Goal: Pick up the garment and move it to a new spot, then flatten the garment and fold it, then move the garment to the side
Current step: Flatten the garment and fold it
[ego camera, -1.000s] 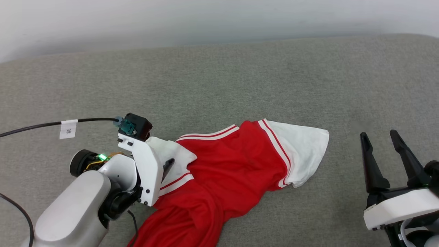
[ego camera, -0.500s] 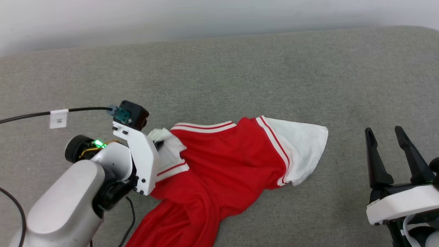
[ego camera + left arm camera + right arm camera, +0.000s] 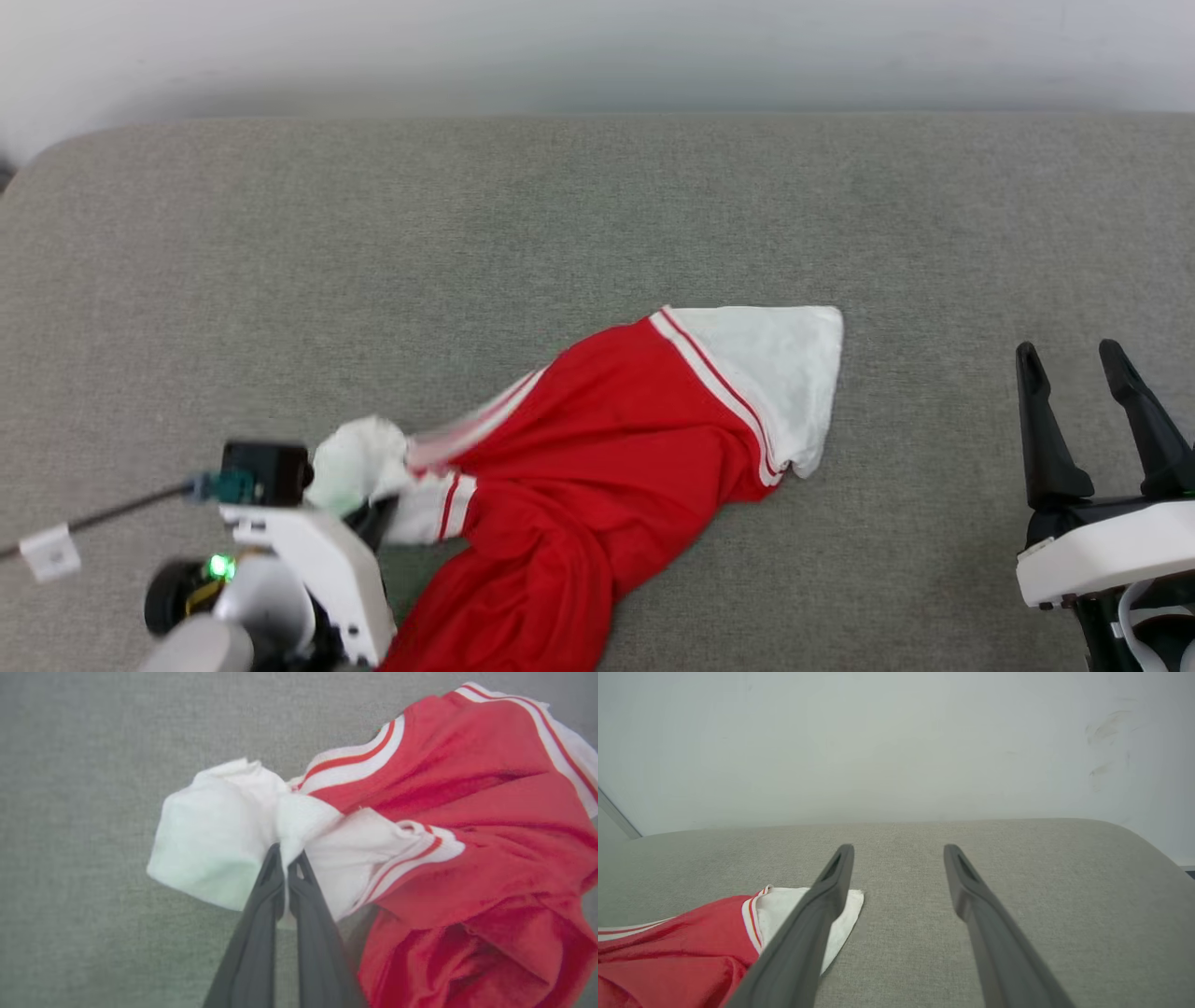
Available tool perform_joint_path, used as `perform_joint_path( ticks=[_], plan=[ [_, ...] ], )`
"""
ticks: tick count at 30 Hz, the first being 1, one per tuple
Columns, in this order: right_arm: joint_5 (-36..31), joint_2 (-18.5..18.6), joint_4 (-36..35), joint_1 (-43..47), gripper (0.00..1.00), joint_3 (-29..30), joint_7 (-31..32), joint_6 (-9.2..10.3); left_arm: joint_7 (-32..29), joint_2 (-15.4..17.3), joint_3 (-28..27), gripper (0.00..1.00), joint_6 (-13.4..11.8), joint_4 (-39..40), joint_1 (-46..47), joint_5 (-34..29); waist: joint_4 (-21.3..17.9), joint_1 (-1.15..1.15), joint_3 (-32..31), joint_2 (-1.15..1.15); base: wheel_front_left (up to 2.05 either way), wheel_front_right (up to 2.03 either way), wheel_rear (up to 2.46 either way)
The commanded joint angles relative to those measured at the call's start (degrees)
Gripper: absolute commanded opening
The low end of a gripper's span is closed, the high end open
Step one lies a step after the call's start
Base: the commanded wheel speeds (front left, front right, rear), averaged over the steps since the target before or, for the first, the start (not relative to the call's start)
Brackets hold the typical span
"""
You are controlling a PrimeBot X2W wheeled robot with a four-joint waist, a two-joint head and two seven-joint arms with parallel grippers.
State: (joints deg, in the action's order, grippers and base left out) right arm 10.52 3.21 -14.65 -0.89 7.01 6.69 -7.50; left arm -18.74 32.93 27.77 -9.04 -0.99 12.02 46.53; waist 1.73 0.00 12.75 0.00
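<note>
Left jaws clenched on white sleeve (image 3: 219, 826) of the garment (image 3: 481, 793), right jaws spread, well apart.

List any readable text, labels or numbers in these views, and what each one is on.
White tag on the black cable: any print is too small and blurred to read.
Garment: no lettering or logo visible, just red-and-white stripes at the sleeve ends.
No readable text elsewhere.
</note>
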Motion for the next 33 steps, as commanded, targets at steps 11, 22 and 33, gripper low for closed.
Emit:
perform_joint_path(
  ticks=[11,22,33],
  plan=[
    [0.10,0.34,-0.08,0.97,1.00,0.03,0.67,0.02,7.20,-4.73,-1.46,0.33,-2.40,-3.63,-13.70,4.82,1.45,0.00,-2.06,0.00,0.00,0.00,0.00],
    [0.27,0.59,0.78,3.36,1.00,-0.60,1.16,0.02,12.78,-5.70,-1.50,1.00,-4.50,-0.49,-9.81,-0.02,1.16,0.00,-6.62,0.00,0.00,0.00,0.00],
    [0.40,0.48,0.76,4.63,1.00,-1.19,2.29,0.02,25.00,-7.72,-2.16,1.00,-6.66,4.98,-5.33,-8.58,0.36,0.00,-9.20,0.00,0.00,0.00,0.00]
  ],
)
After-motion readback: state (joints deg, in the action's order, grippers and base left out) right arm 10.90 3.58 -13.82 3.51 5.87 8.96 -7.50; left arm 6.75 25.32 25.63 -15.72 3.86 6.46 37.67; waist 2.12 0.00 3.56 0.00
